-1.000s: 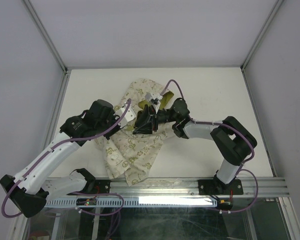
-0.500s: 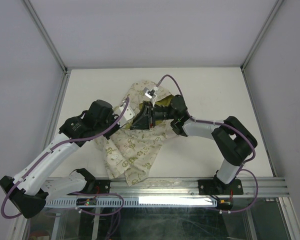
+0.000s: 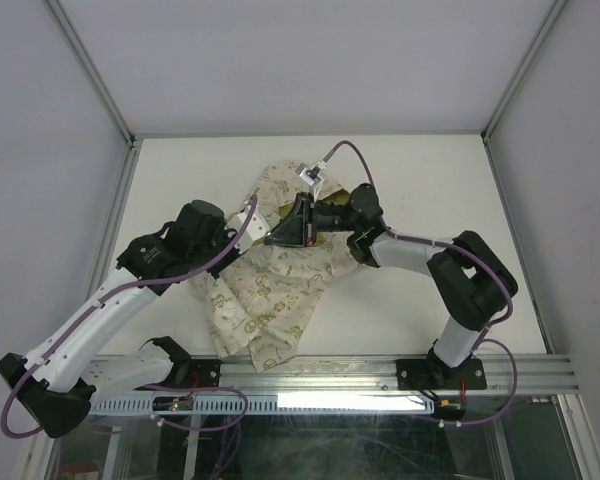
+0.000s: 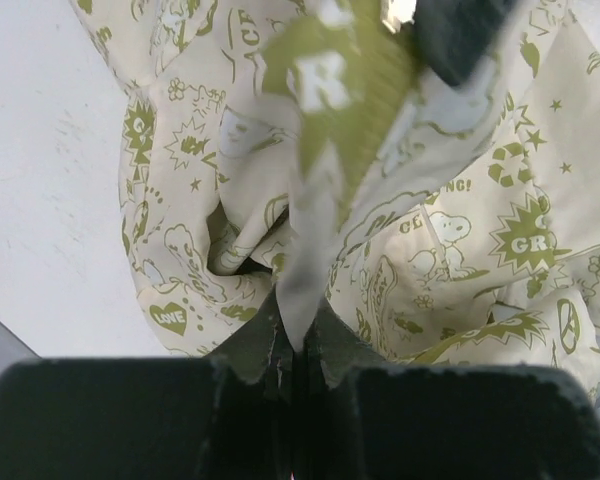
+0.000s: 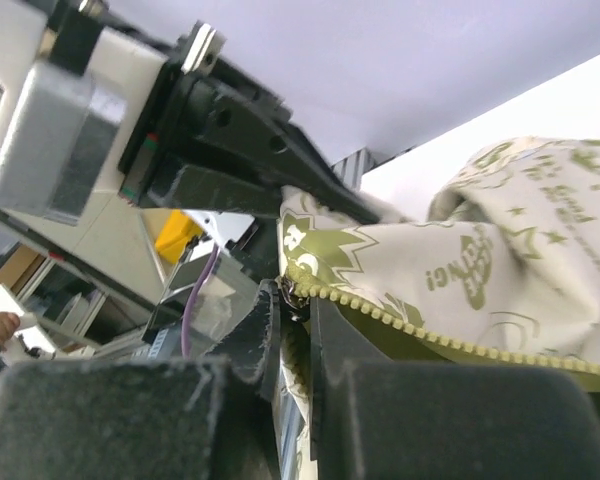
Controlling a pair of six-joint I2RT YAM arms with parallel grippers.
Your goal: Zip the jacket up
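Two grippers meet over the middle of the table (image 3: 430,180). There the jacket (image 3: 265,290) lies crumpled with its printed side up, its lower part spreading toward the near edge. I see the left gripper (image 4: 298,350) closed tight on a raised fold of the fabric. I see the right gripper (image 5: 295,315) clamped on the zipper pull at the end of the zipper teeth (image 5: 430,335), which run off to the right. The grippers sit just beside each other.
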